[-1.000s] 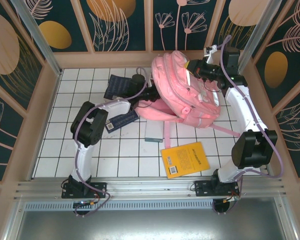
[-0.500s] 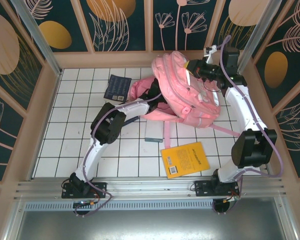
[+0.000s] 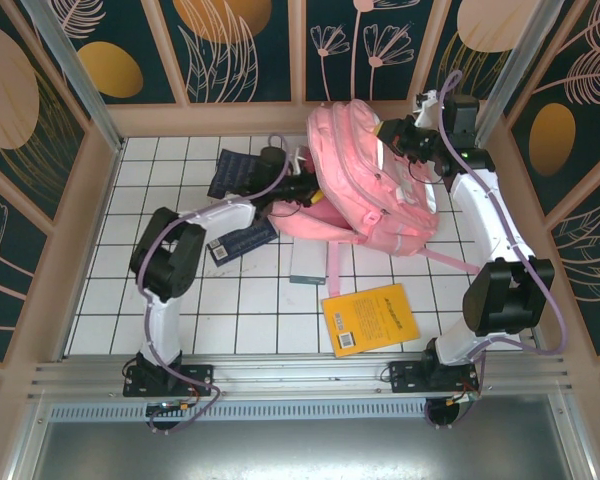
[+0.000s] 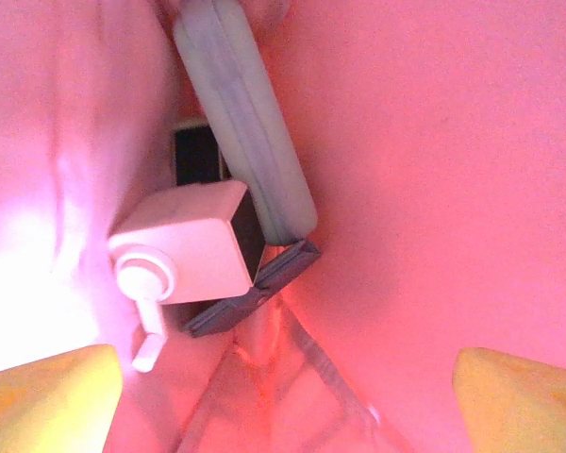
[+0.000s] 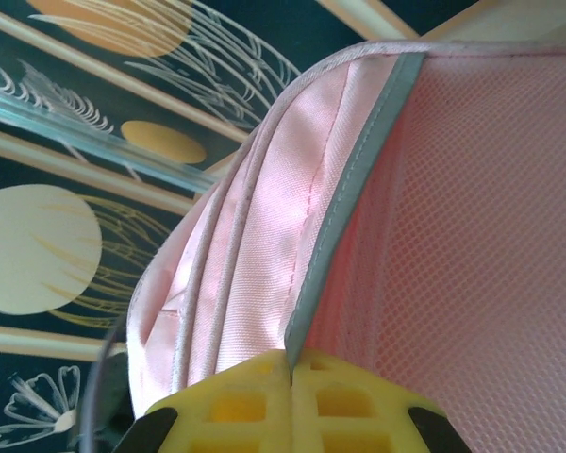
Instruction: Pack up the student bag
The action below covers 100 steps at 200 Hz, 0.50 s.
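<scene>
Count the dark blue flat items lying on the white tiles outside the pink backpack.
2. One dark blue item lies at the back left; a second dark blue item lies nearer, by the left arm. Others may hide under the backpack.

White tiled floor — floral walls

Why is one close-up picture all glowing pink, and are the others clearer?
Left wrist view: light filters through the student bag, one patch washed out, yellow fingertips blurred. Right wrist view: mesh weave crisp. Top view: evenly lit, sharp.
</scene>
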### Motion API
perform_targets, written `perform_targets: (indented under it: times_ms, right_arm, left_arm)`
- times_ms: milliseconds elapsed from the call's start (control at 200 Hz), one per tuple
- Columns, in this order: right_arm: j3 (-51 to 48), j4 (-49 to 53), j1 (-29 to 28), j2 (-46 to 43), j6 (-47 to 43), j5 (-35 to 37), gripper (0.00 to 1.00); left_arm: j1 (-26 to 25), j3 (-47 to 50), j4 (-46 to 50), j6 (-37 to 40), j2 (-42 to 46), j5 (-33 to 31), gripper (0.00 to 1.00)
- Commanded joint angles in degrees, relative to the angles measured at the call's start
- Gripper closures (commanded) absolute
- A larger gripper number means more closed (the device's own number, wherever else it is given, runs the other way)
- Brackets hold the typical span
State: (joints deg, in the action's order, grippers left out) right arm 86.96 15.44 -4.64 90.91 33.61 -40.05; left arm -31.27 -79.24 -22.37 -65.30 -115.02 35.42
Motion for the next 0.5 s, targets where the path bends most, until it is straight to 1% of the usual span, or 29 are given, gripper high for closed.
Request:
perform_targets:
  times_ms: [0,80,175,190,275,380,495]
  right_arm:
    - [1.49,-2.97,0.87,-0.93,-2.38,7.81,1.0]
    - [1.25,-2.62,0.92,0.13,-2.95,11.34,1.0]
    - [2.57,-1.21,0.87,1.86,-5.09,16.66,1.0]
    - [2.94,-0.9,0.87,2.12,-5.5,17.88,1.0]
    - [4.93,0.48,0.94,3.72,-7.89,23.33,1.0]
    - [7.34,1.64,0.89,5.67,-10.6,26.85,1.0]
    - [9.21,3.56,0.5,8.01,-13.43,30.76,1.0]
  left_arm:
    - [0.84,2.19,4.57,5.8,6.7,-2.39,0.1]
    - [2.25,3.51,11.67,9.59,11.38,-6.41,0.09]
    - [4.69,6.57,16.01,11.96,16.47,-10.02,0.07]
    - [5.05,7.0,16.57,12.4,18.43,-10.62,0.07]
    - [6.29,8.64,20.66,14.95,22.72,-14.19,0.01]
    - [6.65,10.51,24.09,18.13,26.71,-17.59,0.01]
    - [7.05,12.87,26.16,19.54,30.16,-19.77,0.01]
